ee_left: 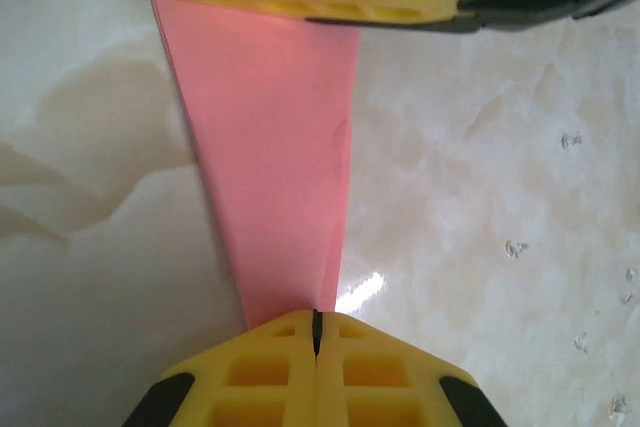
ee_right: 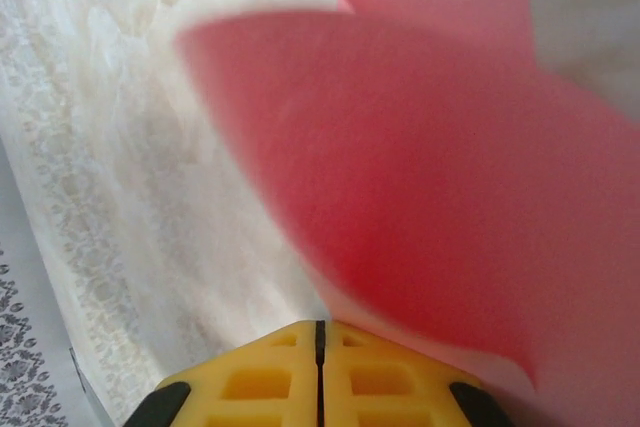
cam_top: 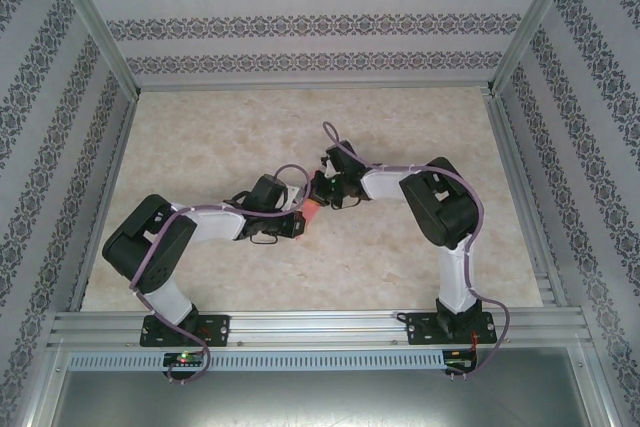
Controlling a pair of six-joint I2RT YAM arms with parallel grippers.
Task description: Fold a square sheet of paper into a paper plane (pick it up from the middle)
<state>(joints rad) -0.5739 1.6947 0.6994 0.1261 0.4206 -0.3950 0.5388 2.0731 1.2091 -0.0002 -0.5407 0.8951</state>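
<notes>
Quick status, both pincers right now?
Left pincer: closed, pinching the narrow end of the folded pink paper.
Right pincer: closed on the wide end of that paper.

No text, label, brand mark, number or sign can be read anywhere in the scene.
</notes>
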